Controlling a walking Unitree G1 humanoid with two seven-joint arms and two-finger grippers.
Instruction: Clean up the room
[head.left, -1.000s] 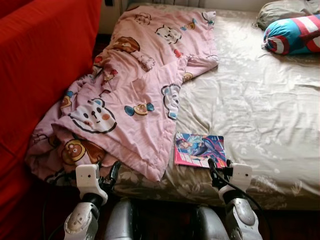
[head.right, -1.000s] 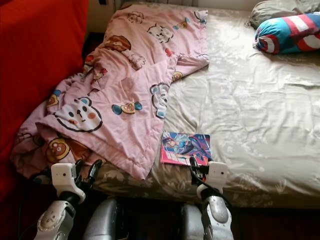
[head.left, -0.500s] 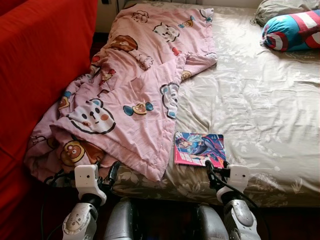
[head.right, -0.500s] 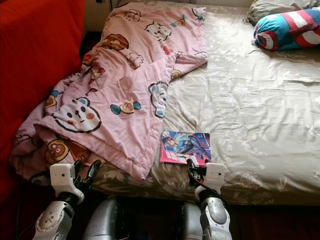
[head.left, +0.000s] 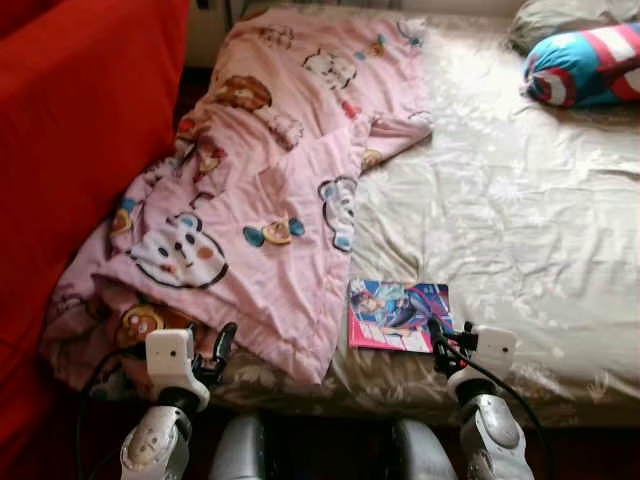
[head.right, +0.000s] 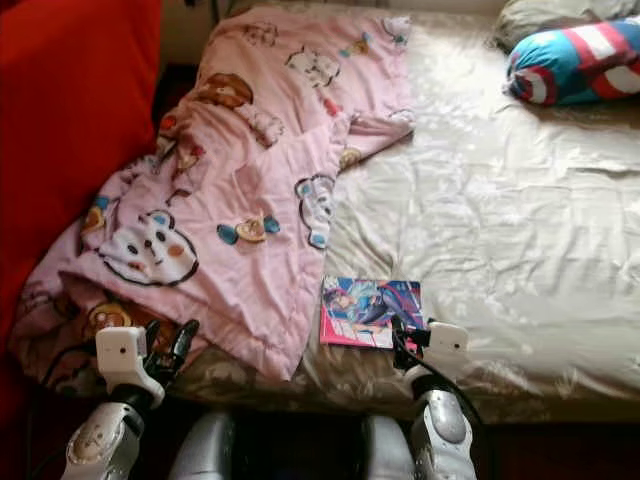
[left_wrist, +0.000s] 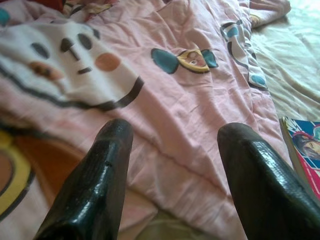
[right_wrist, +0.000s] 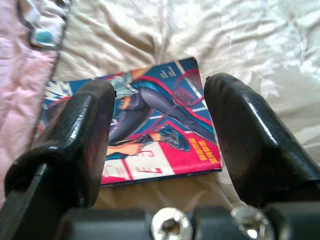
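A colourful comic book (head.left: 398, 314) lies flat near the front edge of the bed (head.left: 520, 230). My right gripper (head.left: 440, 338) hovers open just over its near right corner, the cover (right_wrist: 155, 137) showing between the two fingers. A crumpled pink cartoon blanket (head.left: 270, 190) covers the bed's left side and spills over the front edge. My left gripper (head.left: 222, 345) is open at that hanging edge, with the blanket (left_wrist: 165, 100) spread beyond its fingers.
A red sofa (head.left: 80, 150) stands close along the left, leaving a narrow dark gap. A blue, red and white striped pillow (head.left: 585, 65) lies at the bed's back right, a grey pillow behind it. The beige sheet at right is bare.
The camera has shifted slightly and the picture is blurred. My right gripper has edged to the right along the book's near edge. The left gripper stays at the blanket's edge.
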